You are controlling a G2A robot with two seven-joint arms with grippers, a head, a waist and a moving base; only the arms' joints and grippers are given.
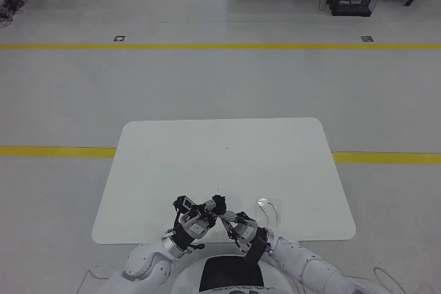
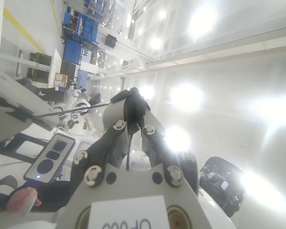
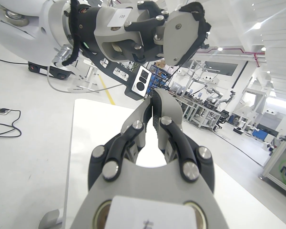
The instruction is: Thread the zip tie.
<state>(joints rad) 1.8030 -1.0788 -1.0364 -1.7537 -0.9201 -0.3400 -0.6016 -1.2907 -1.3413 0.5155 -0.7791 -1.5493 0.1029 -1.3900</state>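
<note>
Both grippers hang close together over the front edge of the white table [image 1: 220, 154]. My left gripper [image 2: 131, 96] is shut on a thin black zip tie [image 2: 128, 148], whose strap runs back between the fingers toward the wrist. From the fingertips a thin black length crosses to my right gripper [image 2: 34, 117]. In the right wrist view, my right gripper [image 3: 153, 96] is shut, its pads pressed together just under the left gripper [image 3: 200, 34]. In the top view, the left gripper [image 1: 214, 206] and right gripper [image 1: 229, 219] nearly touch.
A clear flat bag or tray lies on the table just right of the grippers. The table's front edge runs right under both wrists. Yellow floor lines [image 1: 51, 151] pass behind and beside the table.
</note>
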